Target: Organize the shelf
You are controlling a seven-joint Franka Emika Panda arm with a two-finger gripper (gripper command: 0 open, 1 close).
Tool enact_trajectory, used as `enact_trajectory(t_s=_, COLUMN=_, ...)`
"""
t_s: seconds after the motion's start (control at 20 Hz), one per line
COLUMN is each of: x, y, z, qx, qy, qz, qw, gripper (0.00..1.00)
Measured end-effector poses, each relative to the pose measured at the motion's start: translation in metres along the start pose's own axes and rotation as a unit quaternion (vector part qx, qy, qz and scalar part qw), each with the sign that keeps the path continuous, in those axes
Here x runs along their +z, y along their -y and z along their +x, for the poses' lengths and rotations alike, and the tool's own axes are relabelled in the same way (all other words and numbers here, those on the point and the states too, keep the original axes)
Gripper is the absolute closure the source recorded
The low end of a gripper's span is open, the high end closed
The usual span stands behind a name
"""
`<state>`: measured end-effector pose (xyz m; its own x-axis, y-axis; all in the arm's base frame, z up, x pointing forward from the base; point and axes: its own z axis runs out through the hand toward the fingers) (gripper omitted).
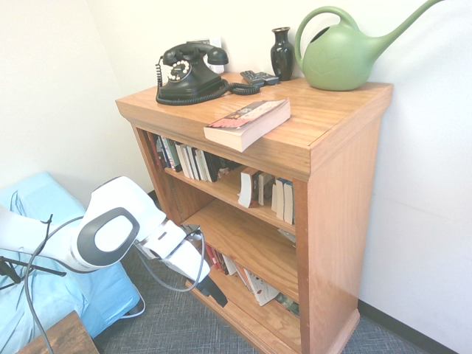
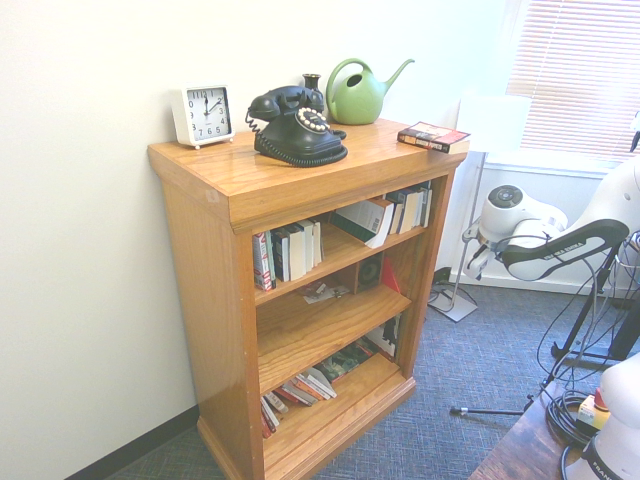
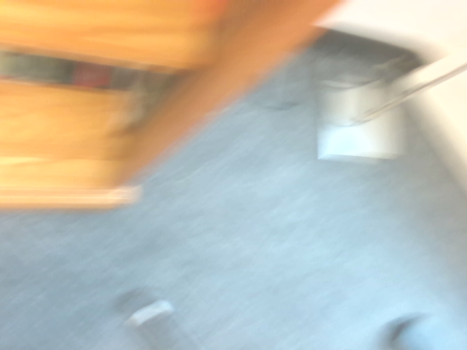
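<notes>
Telephone (image 2: 302,132) stands between clock (image 2: 206,115) and book (image 2: 432,137) atop the shelf (image 2: 290,300).

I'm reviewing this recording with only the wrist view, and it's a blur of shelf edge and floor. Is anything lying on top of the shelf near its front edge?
Observer: Yes, a book lies flat there on the shelf.

Operator: What stands at the opposite end from the watering can?

Observer: A white clock, beside the phone.

Operator: Is the gripper touching the shelf?

Observer: No, the second exterior view shows floor between them.
</notes>
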<state>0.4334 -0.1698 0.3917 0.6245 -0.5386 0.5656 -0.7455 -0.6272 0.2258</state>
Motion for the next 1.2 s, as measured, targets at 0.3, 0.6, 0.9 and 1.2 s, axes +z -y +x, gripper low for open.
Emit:
enact_trajectory(t_s=0.3, x=-0.065, y=-0.01, z=0.069, qx=-0.038, qy=-0.161, qz=-0.05, qw=0.985, gripper=0.0)
enact_trajectory(t_s=0.6, x=-0.114, y=0.017, z=0.081, qx=-0.096, qy=-0.321, qz=-0.097, qw=0.937, gripper=0.0)
enact_trajectory(t_s=0.9, x=-0.147, y=0.049, z=0.083, qx=-0.148, qy=-0.474, qz=-0.135, qw=0.857, gripper=0.0)
enact_trajectory(t_s=1.2, x=-0.159, y=0.072, z=0.082, qx=-0.176, qy=-0.595, qz=-0.141, qw=0.772, gripper=0.0)
